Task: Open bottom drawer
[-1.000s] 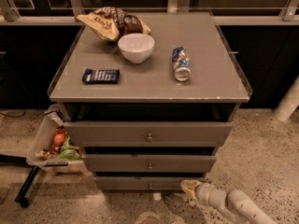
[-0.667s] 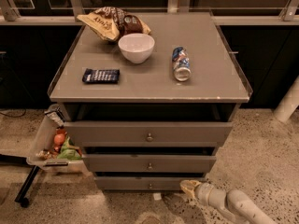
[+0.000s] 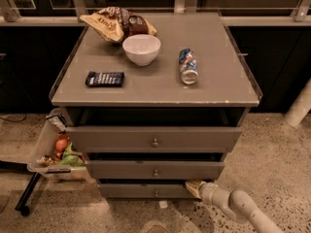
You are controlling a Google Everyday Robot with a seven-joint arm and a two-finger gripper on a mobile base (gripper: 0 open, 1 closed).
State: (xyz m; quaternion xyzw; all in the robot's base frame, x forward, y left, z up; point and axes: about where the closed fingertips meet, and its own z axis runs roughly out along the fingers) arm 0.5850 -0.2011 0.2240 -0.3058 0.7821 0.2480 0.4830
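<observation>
Bottom drawer (image 3: 141, 190) sat lowest in the stack, under the surface's (image 3: 155, 95) front edge, just above the floor. Its front was a slim strip running left-right w/ a tiny knob (image 3: 156, 193) at centre. It looked partly open, much like the mid drawer (image 3: 121, 170) and top drawer (image 3: 112, 139) above it, which both stuck out a bit.

Gripper (image 3: 193, 187) was low, below the surface's front-right corner, at the right end of the bottom drawer's front – touching it or just beside it, hard to say which. Arm (image 3: 233, 205) came in from the lower right. Open or closed: couldn't tell.

Key relation – the knob lay to the left of the gripper, along the drawer's long axis and at about the same height. So the gripper was near the drawer but off to one side of the knob, not on it. My read: the next move would need a shift left to reach the knob, then a straight pull out toward the front, square to the panel. Pulling from the right end alone could skew the drawer.

On the surface: bowl (image 3: 141, 49) and bag (image 3: 116, 23) toward the back-left corner, can (image 3: 188, 66) right of centre – none in the way.
</observation>
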